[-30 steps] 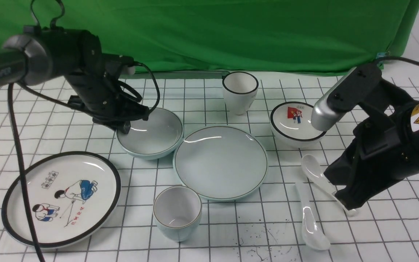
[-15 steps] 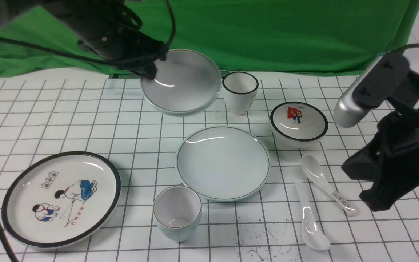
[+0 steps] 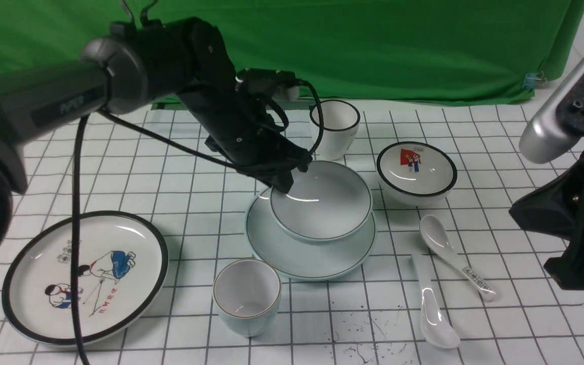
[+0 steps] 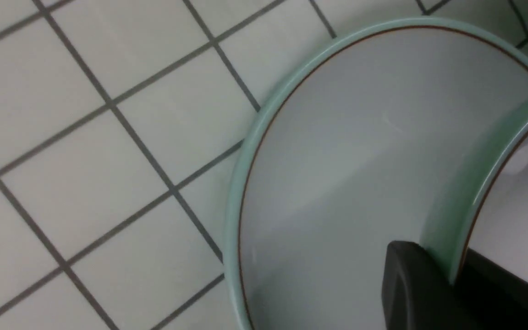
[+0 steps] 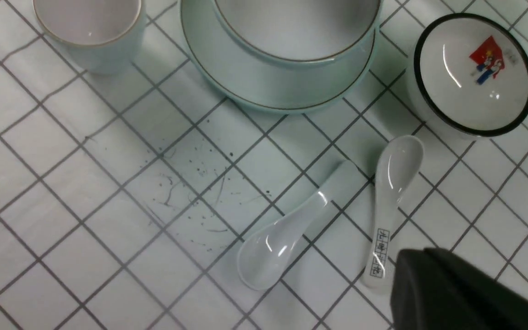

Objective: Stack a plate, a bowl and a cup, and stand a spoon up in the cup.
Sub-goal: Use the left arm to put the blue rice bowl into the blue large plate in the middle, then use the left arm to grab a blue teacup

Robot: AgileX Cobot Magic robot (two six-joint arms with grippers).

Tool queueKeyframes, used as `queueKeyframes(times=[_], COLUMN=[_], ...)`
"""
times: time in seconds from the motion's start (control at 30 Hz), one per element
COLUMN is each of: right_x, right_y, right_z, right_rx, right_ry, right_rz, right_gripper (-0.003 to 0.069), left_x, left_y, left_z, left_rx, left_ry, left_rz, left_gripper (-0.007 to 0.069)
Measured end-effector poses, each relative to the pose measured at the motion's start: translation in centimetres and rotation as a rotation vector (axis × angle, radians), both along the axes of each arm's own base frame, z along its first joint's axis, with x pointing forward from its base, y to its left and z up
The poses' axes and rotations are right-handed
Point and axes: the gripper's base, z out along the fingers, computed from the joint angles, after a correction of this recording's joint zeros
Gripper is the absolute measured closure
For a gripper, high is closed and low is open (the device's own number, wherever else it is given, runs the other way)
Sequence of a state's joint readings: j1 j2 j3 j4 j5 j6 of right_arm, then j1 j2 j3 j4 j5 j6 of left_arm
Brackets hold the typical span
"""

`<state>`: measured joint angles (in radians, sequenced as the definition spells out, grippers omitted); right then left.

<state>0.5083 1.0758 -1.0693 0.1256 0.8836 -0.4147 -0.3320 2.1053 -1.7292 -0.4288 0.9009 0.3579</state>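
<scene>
Half a second ago the plain pale blue-green bowl (image 3: 322, 210) hung high by the far edge; now it is down at mid-worktop, and the right arm has drawn back toward the right edge. Nearest the front edge stands the squat pale blue-green handleless cup (image 3: 247, 296), upright and empty. Right of it lies the plain glossy white ceramic soup spoon (image 3: 429, 299), just beside a white spoon with black print on its handle (image 3: 457, 258). The right gripper (image 3: 571, 276) hovers clear of both; its fingers are shut. Further in, the plain pale blue-green round plate (image 3: 282, 251) has the bowl over its far right part, off-centre, and I cannot tell if it is fully seated. The left gripper (image 3: 282, 182) pinches the bowl's far-left rim, one finger inside and one outside. Letting go here risks the off-centre bowl rocking or sliding. The inner finger could also drag it on withdrawal toward the black-rimmed white cup (image 3: 334, 126) beyond.
</scene>
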Motion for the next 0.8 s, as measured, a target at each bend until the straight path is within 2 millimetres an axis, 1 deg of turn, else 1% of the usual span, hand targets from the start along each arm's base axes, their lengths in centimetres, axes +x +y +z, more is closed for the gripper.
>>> queueKeyframes(times=[0.13, 0.33, 0.37, 0.4, 0.5, 0.57, 0.63, 0.7, 0.73, 0.77, 0.8], right_x=[0.2, 0.4, 0.5, 0.5, 0.6, 0.6, 0.6, 0.6, 0.6, 0.6, 0.6], right_y=[-0.1, 0.0, -0.1, 0.0, -0.1, -0.1, -0.1, -0.1, -0.1, -0.1, -0.1], right_z=[0.1, 0.3, 0.3, 0.3, 0.4, 0.4, 0.4, 0.4, 0.4, 0.4, 0.4], right_rx=[-0.012, -0.001, -0.004, -0.004, -0.014, -0.016, -0.016, -0.016, -0.014, -0.014, -0.013], right_ry=[-0.026, -0.058, -0.067, -0.068, -0.078, -0.079, -0.080, -0.082, -0.084, -0.085, -0.086], right_rz=[-0.002, -0.004, -0.004, -0.004, -0.005, -0.005, -0.005, -0.005, -0.005, -0.005, -0.005], right_gripper=[0.0648, 0.0648, 0.0648, 0.0648, 0.0648, 0.0648, 0.0648, 0.0648, 0.0648, 0.0648, 0.0648], left_x=[0.6, 0.8, 0.8, 0.8, 1.0, 1.2, 1.3, 1.0, 0.7, 0.1, -0.3], left_y=[0.0, 0.1, 0.2, 0.2, 0.4, 0.5, 0.4, 0.4, 0.5, 0.7, 0.9], left_z=[-1.1, -1.8, -1.9, -1.9, -1.3, 0.0, 2.6, 5.9, 7.9, 10.7, 12.3], left_rx=[0.004, 0.029, 0.049, 0.048, 0.084, 0.092, 0.090, 0.080, 0.070, 0.056, 0.047], left_ry=[-0.011, -0.014, -0.018, -0.017, -0.025, -0.029, -0.051, -0.084, -0.107, -0.147, -0.174], left_rz=[0.016, 0.015, 0.015, 0.016, 0.001, -0.003, -0.017, -0.030, -0.033, -0.031, -0.021], left_gripper=[0.0634, 0.0609, 0.0582, 0.0578, 0.0466, 0.0388, 0.0297, 0.0222, 0.0188, 0.0153, 0.0142])
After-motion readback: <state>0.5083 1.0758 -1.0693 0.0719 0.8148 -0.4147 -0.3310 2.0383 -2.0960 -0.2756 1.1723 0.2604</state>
